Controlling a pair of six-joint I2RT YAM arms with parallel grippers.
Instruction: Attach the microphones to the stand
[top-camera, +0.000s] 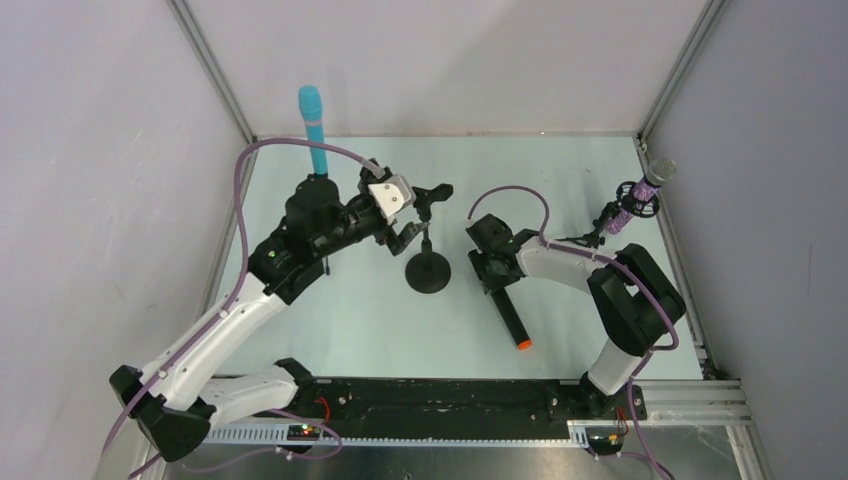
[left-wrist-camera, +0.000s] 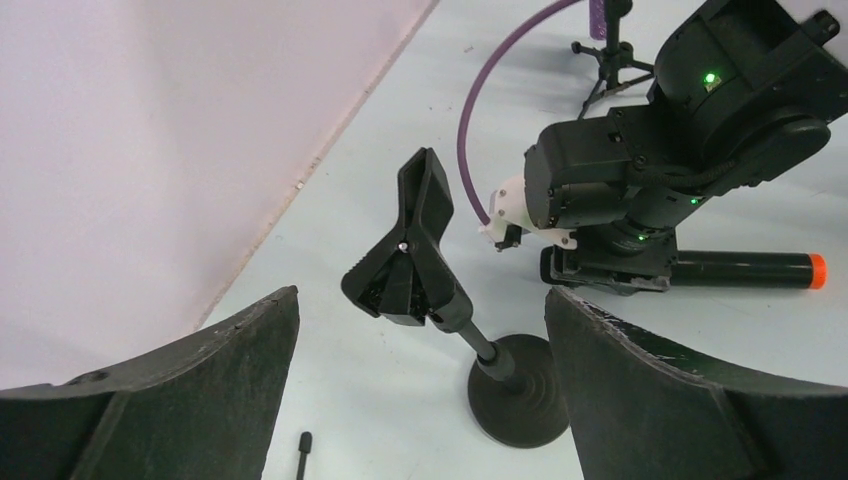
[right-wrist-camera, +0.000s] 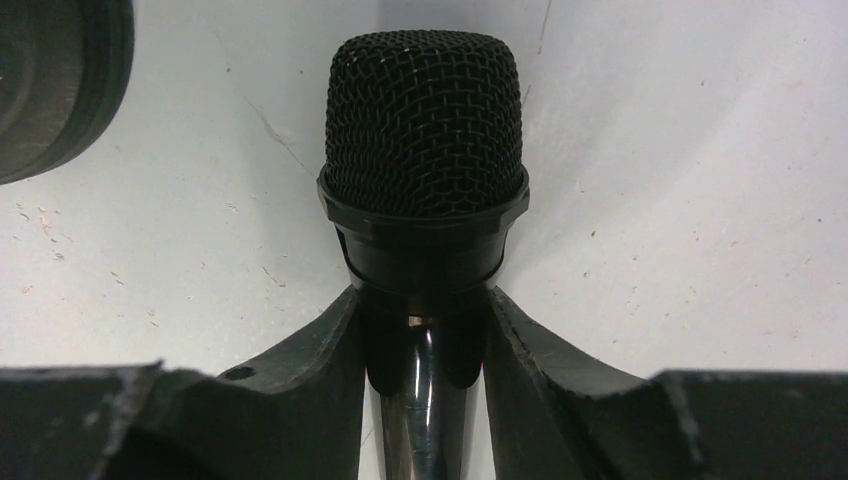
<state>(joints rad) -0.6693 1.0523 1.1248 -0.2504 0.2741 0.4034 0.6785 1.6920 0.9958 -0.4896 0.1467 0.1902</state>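
The black microphone (top-camera: 512, 320) with an orange end (left-wrist-camera: 817, 270) lies on the table. My right gripper (top-camera: 495, 268) is shut on its neck, just below the black mesh head (right-wrist-camera: 424, 125), with the fingers (right-wrist-camera: 320, 370) pressed on both sides of the shaft. The empty stand (top-camera: 428, 272) has a round base (left-wrist-camera: 520, 392) and a black clip (left-wrist-camera: 415, 245). My left gripper (top-camera: 422, 215) is open short of that clip, holding nothing. The cyan microphone (top-camera: 311, 130) stands upright at the back left. The purple microphone (top-camera: 645, 195) sits on a tripod at the right.
White walls close in the table on three sides. The tripod's legs (left-wrist-camera: 610, 62) stand behind the right arm. A thin black leg tip (left-wrist-camera: 303, 448) shows on the table by my left finger. A purple cable (top-camera: 520, 195) arcs over the right wrist.
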